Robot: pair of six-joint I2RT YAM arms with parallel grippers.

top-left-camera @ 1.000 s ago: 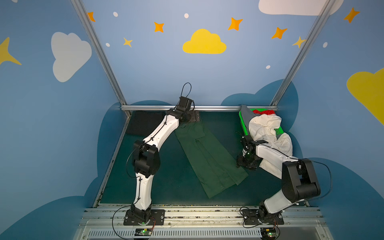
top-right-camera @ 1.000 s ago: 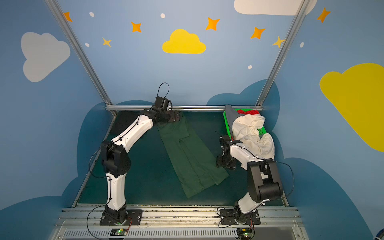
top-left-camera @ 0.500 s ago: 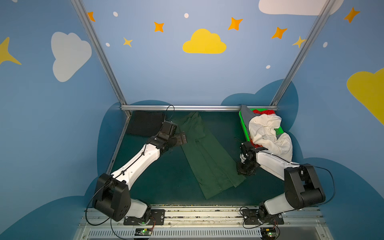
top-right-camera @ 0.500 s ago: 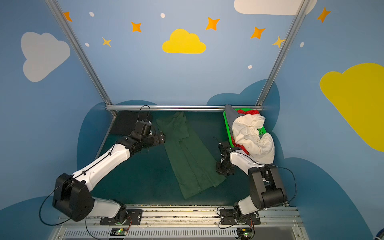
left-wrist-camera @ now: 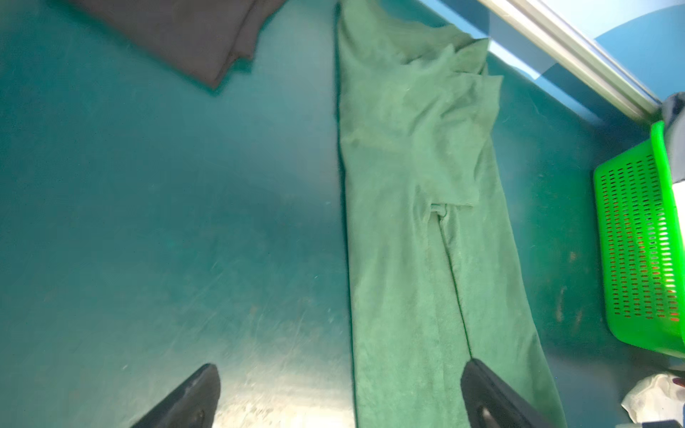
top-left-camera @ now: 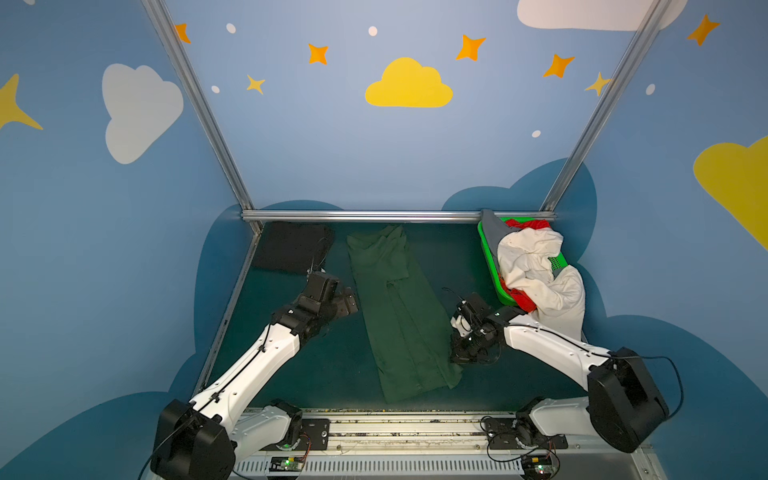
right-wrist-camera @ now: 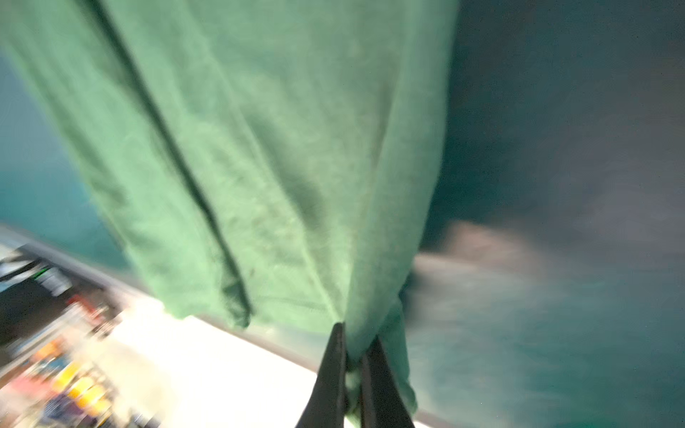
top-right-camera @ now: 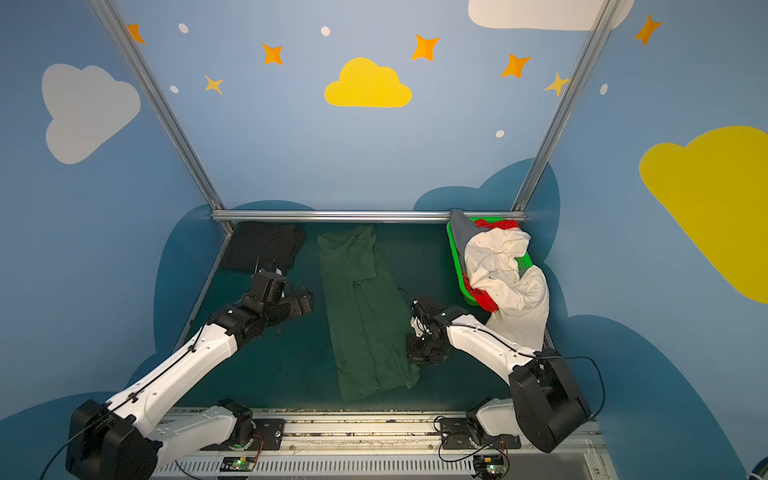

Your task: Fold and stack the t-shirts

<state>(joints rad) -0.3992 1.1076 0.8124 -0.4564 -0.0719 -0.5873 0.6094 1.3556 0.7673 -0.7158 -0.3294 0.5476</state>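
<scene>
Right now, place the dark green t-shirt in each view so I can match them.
Top view: dark green t-shirt, long strip down the table's middle.
Top view: the t-shirt, same middle strip.
Left wrist: the t-shirt lies between black t-shirt and green basket.
Right wrist: the t-shirt, blurred, fills most; corner pinched in the right gripper.
Shared landmark: the green basket, absent from the right wrist view.
</scene>
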